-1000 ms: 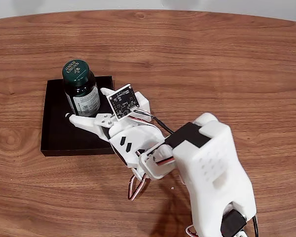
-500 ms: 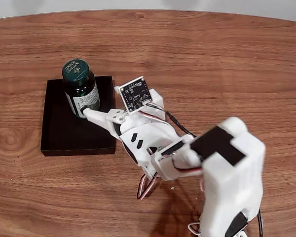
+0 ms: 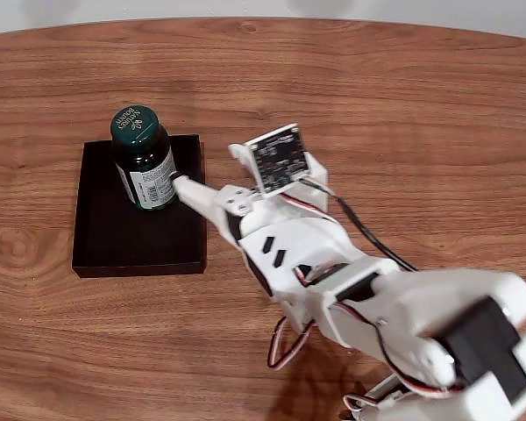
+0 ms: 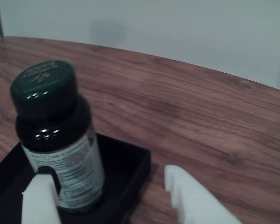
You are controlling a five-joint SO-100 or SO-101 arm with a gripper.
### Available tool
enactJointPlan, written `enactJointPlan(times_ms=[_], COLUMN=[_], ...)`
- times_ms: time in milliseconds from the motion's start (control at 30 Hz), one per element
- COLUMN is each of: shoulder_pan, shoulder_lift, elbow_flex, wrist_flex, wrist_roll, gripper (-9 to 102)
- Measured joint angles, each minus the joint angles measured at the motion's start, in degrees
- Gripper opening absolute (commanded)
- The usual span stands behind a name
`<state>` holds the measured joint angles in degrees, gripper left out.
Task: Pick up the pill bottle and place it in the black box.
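Fixed view records the pill bottle [image 3: 144, 158] standing upright inside the black box [image 3: 105, 237], in the far corner nearest the arm, on the wooden surface [image 3: 377, 96]. Placement appears complete; the remaining step, as judged, is a clean withdrawal.

Risk — one finger [image 3: 195, 192] of the end effector [image 3: 209, 173] lies against or just beside the bottle's labelled side. Any sideways sweep or rotation during retreat could push the tall, narrow bottle over, and it could roll out over the box's low wall. The bottle stands close to the box edge, so a small nudge may be enough. A drag along the label could also slide the light box across the surface.

Wrist view confirms the end effector [image 4: 116, 196] is about half open and holds nothing. One finger [image 4: 39, 200] sits in front of the bottle's [image 4: 60, 140] lower label, contact not determinable; the other finger [image 4: 196, 200] stands well clear, outside the box [image 4: 130, 168] wall and over bare wood.

Recommendation: a straight pull back, away from the bottle, before any turn.
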<state>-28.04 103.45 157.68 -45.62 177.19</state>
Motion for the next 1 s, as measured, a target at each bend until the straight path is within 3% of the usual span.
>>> enactJointPlan(times_ms=[300, 500, 833, 1000], shoulder_pan=[8.3, 12.9, 24.7, 29.6], shoulder_lift=[15.8, 24.7, 39.4, 47.9], elbow_flex=[8.0, 14.2, 15.8, 16.3], wrist_flex=[7.5, 9.8, 25.0, 37.8], wrist_roll=[-2.0, -1.9, -3.5, -4.7], gripper=[4, 0, 0, 0])
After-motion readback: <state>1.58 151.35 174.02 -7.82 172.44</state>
